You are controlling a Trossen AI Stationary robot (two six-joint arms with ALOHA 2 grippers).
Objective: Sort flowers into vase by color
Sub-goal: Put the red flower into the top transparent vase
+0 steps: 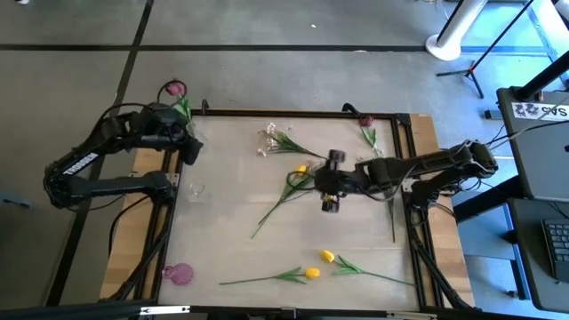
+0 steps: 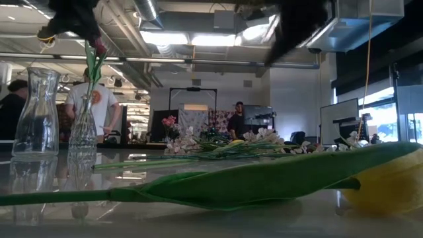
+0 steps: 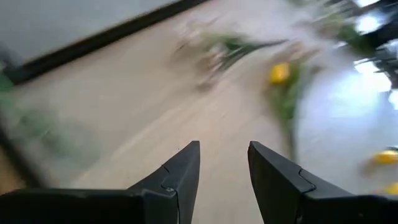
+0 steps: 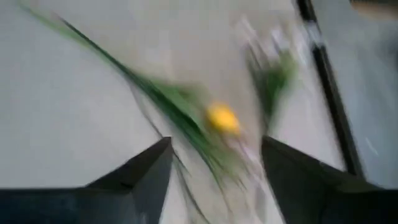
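Pale tabletop [image 1: 222,258] strewn with flowers: white spray [image 1: 277,140] near the far edge, two yellow tulips [image 1: 318,265] at the near edge, a dark red tulip [image 1: 365,122] at the far right corner. Right hand [image 1: 329,181] over mid-table, fingers spread, just beside a yellow tulip [image 4: 221,119] — touching or not, hard to tell. Left hand [image 3: 224,180] at the far left edge, slightly parted, holding nothing — a red tulip [image 1: 175,90] standing in a narrow vase [image 2: 83,124] beside it.

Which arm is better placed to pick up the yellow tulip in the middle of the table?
The right. Its hand hangs open right beside that yellow tulip, which shows just ahead of its fingers in the right wrist view. The left hand is off at the table's far-left corner, open and empty.
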